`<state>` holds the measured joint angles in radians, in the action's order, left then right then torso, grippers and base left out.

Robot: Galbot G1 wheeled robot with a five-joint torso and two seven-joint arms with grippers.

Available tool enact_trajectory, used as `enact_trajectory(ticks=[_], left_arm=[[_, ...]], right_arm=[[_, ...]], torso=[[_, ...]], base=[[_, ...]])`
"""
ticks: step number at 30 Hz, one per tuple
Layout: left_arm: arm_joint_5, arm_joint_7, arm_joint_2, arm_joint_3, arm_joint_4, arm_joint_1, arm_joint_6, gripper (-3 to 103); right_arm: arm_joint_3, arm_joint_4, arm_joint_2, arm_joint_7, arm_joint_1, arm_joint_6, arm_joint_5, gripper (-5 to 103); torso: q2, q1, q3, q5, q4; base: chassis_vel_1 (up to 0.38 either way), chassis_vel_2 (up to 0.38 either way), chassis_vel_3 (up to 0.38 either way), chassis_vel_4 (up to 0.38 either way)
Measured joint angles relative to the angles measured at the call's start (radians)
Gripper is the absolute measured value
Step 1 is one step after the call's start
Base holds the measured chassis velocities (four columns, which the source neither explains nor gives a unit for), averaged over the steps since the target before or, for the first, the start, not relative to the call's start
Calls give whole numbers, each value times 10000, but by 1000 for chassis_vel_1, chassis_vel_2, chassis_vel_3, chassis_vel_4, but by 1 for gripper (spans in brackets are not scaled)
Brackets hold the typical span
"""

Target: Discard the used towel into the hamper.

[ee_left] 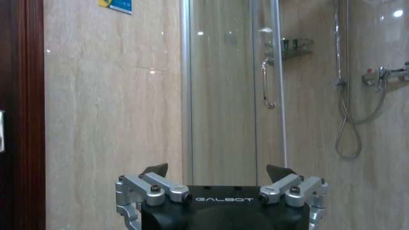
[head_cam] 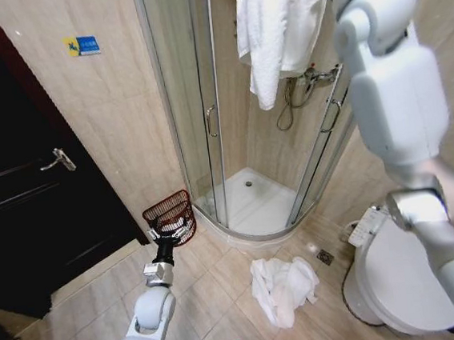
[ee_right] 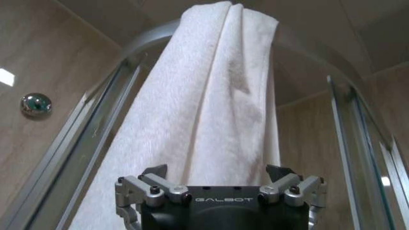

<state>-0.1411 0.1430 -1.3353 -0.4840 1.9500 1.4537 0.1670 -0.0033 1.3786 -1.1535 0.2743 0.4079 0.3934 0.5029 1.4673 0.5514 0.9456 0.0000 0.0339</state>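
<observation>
Beside shower door, low on floor: hamper [head_cam: 171, 215], tilted, against tiled wall. Left gripper [head_cam: 166, 238] well above hamper rim, jaws spread wide, nothing held. Right gripper [ee_right: 221, 178] raised high at hanging towel [head_cam: 276, 29] draped over shower rail; jaws open, towel ahead of them, not yet clamped. Second towel [head_cam: 283, 289] crumpled on floor by toilet [head_cam: 398, 278]. Status: nothing in hamper from towels seen; grasp, carry, drop all outstanding. Clearance: glass edges close on right; no open tile between shower and hamper.
</observation>
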Motion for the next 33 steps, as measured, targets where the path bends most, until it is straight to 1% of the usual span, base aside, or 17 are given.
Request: enact_trajectory(ticks=[6, 9, 10, 11, 13, 14, 16, 17, 19, 21, 22, 24, 25, 28, 29, 32, 33], left_arm=[[160, -37, -37, 95, -26, -112, 96, 100], [179, -43, -58, 107, -39, -141, 99, 100], [187, -44, -92, 114, -26, -168, 105, 100], [184, -45, -91, 108, -3, -164, 106, 100], [169, -44, -79, 67, 34, -139, 124, 100], [169, -44, -79, 67, 34, -139, 124, 100], [160, -44, -72, 37, 35, -120, 181, 100], [160, -44, -72, 37, 35, -120, 181, 100], [159, -43, -85, 37, 34, -103, 221, 100], [160, -42, -98, 46, 35, -95, 237, 100], [159, -42, -106, 53, 34, -89, 248, 100], [159, -42, -117, 55, 37, -84, 265, 100], [159, -42, -117, 55, 37, -84, 265, 100], [140, -32, -92, 19, 61, -72, 314, 100], [140, -32, -92, 19, 61, -72, 314, 100], [132, -29, -73, -14, 37, -55, 404, 100], [132, -29, -73, -14, 37, -55, 404, 100]], right_arm=[[-565, -1059, -535, 9, 998, 22, 262, 100], [-593, -1273, -692, 46, 1160, 20, 262, 100], [-515, -1655, -986, 168, 1398, 12, 258, 100], [-488, -1712, -1033, 209, 1438, 7, 257, 102], [-446, -1812, -1087, 354, 1497, -4, 264, 95], [-446, -1812, -1087, 354, 1497, -4, 264, 95], [-426, -1966, -1140, 467, 1552, -22, 365, 84], [-426, -1966, -1140, 467, 1552, -22, 365, 84], [-423, -2099, -1184, 473, 1612, -31, 610, 73], [-424, -2154, -1217, 482, 1644, -23, 790, 68], [-424, -2205, -1250, 505, 1678, 3, 999, 68], [-410, -2255, -1296, 543, 1725, 77, 1311, 57], [-410, -2255, -1296, 543, 1725, 77, 1311, 57], [-403, -2234, -1235, 554, 1734, 106, 1479, 41], [-403, -2234, -1235, 554, 1734, 106, 1479, 41], [-484, -2044, -1053, 661, 1710, 106, 1547, 25], [-484, -2044, -1053, 661, 1710, 106, 1547, 25]], torso=[[-1, -2, -1, -1, 1], [-2, -2, -2, -4, 2], [-3, -1, -2, -4, 4], [-3, -1, -2, -3, 4], [-3, -2, -3, 0, 1], [-3, -2, -3, 0, 1], [-3, -3, -3, 0, 0], [-3, -3, -3, 0, 0], [-4, -3, -3, 0, 1], [-4, -2, -3, 1, 1], [-5, -2, -3, 0, 1], [-5, -3, -3, -1, 4], [-5, -3, -3, -1, 4], [-5, -3, -4, -1, 3], [-5, -3, -4, -1, 3], [-5, -3, -4, 0, 1], [-5, -3, -4, 0, 1]], base=[[0, 0, 0, 0], [0, 0, 0, 0], [0, 0, 0, 0], [0, 0, 0, 0], [0, 0, 0, 0], [0, 0, 0, 0], [0, 0, 0, 0], [0, 0, 0, 0], [0, 0, 0, 0], [0, 0, 0, 0], [0, 0, 0, 0], [0, 0, 0, 0], [0, 0, 0, 0], [0, 0, 0, 0], [0, 0, 0, 0], [0, 0, 0, 0], [0, 0, 0, 0]])
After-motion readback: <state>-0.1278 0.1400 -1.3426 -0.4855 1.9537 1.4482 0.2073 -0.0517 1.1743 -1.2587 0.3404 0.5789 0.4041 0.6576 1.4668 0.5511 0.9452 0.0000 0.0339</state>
